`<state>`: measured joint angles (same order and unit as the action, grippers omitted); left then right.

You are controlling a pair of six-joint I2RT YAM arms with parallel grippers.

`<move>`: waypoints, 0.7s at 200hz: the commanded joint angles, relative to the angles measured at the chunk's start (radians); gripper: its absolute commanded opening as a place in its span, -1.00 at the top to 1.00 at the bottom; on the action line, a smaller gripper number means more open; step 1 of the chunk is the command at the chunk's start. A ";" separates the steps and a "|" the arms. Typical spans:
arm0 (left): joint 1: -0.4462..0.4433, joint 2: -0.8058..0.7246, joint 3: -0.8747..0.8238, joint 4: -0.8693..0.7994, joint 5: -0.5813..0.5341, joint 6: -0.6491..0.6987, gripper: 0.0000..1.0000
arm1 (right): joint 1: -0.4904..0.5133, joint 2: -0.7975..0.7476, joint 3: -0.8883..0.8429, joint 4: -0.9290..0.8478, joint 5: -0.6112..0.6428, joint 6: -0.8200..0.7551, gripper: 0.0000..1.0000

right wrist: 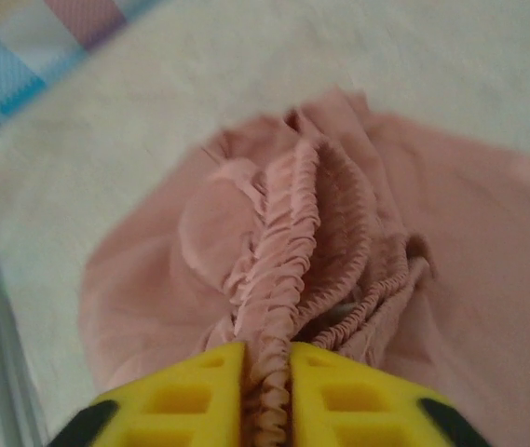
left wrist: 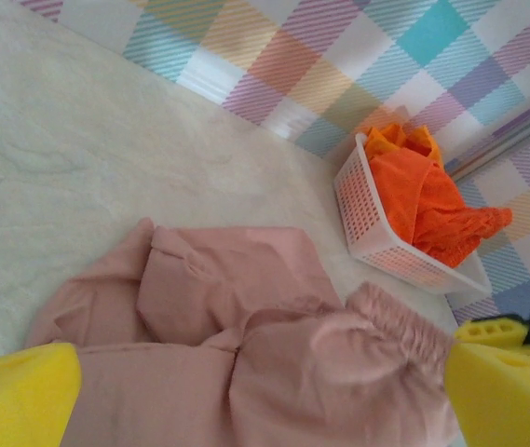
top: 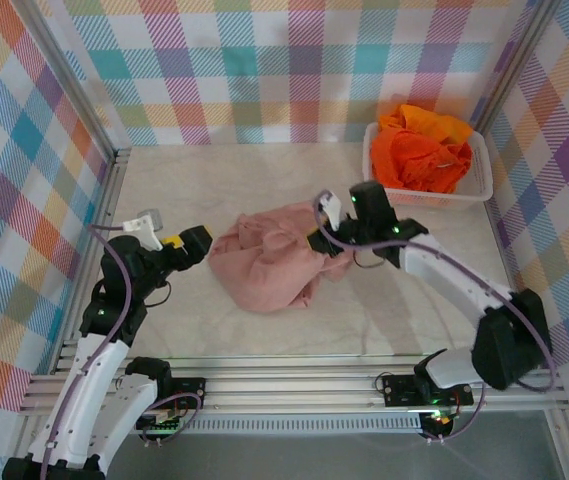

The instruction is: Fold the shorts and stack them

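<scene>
Pale, mottled tabletop carries everything we work with. Across its middle lie the pink shorts in a crumpled heap, not yet spread flat. Toward the far right corner stands the white basket. The orange shorts are piled inside it, well apart from the pink pair.

We judge the step in hand to be the laying-out of the first pair, since nothing is folded and no stack exists. Our right fingers pinch the gathered elastic waistband of the pink shorts at the heap's right edge, with the cloth running up between the two of them. Our left fingers stand wide apart and hold nothing. They sit just beside the heap's left edge, facing across it.

Next, we think, the left fingers need to take the other side of the waistband. Both arms could then draw the pair out flat before any fold. A grab into bunched layers could leave it twisted.
</scene>
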<state>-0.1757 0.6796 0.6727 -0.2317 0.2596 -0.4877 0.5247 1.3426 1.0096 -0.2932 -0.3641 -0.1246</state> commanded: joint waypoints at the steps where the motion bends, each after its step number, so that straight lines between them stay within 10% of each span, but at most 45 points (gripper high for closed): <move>1: -0.034 0.052 0.039 0.040 -0.005 -0.028 -1.00 | -0.002 -0.156 -0.080 0.025 0.144 -0.070 0.27; 43: -0.146 0.255 0.126 0.020 -0.019 -0.007 -1.00 | -0.002 -0.295 -0.140 -0.026 0.211 0.066 -0.49; 140: -0.246 0.652 0.317 -0.177 -0.139 -0.061 -1.00 | -0.003 0.210 0.283 -0.299 0.333 0.426 -0.66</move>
<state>-0.4217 1.3022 0.9607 -0.3321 0.1768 -0.5034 0.5236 1.4677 1.2160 -0.4953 -0.0841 0.2043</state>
